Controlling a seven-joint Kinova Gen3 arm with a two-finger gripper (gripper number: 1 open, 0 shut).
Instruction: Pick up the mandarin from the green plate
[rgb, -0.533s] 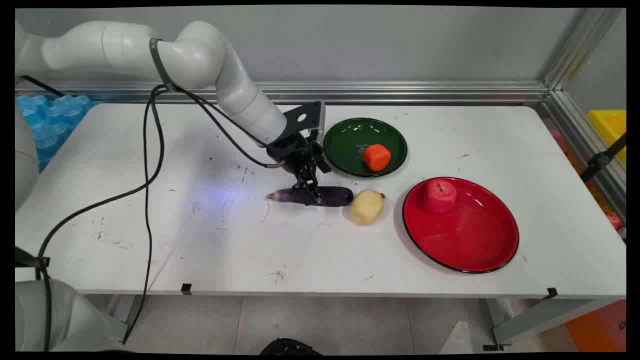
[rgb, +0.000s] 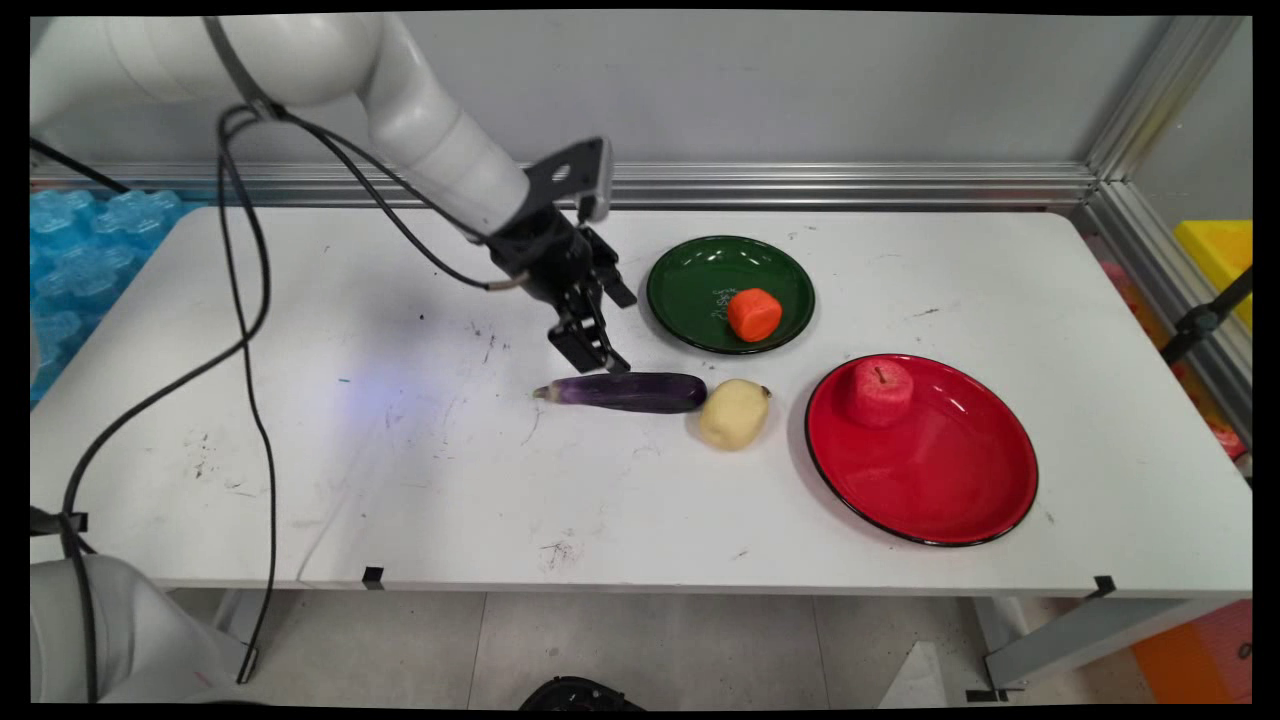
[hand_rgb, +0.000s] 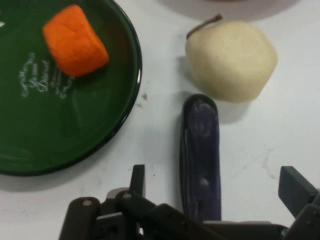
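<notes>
A long purple eggplant (rgb: 625, 392) lies flat on the white table, its thick end close to a pale yellow pear (rgb: 733, 414). My gripper (rgb: 590, 358) hangs open just above the eggplant's stem half, not touching it. In the hand view the eggplant (hand_rgb: 201, 155) runs up between the two black fingertips (hand_rgb: 137, 178), with the pear (hand_rgb: 232, 60) beyond its end. My gripper (hand_rgb: 215, 185) holds nothing.
A green plate (rgb: 690, 280) with an orange chunk (rgb: 754, 313) stands right of the gripper, and shows in the hand view (hand_rgb: 75, 135). A red plate (rgb: 940, 480) bearing a red apple (rgb: 879, 391) sits further right. Blue packaging (rgb: 90, 240) lies off the table's left end.
My gripper was down around the eggplant; it has since risen and drawn back to the upper left. The eggplant stays on the table where it was.
</notes>
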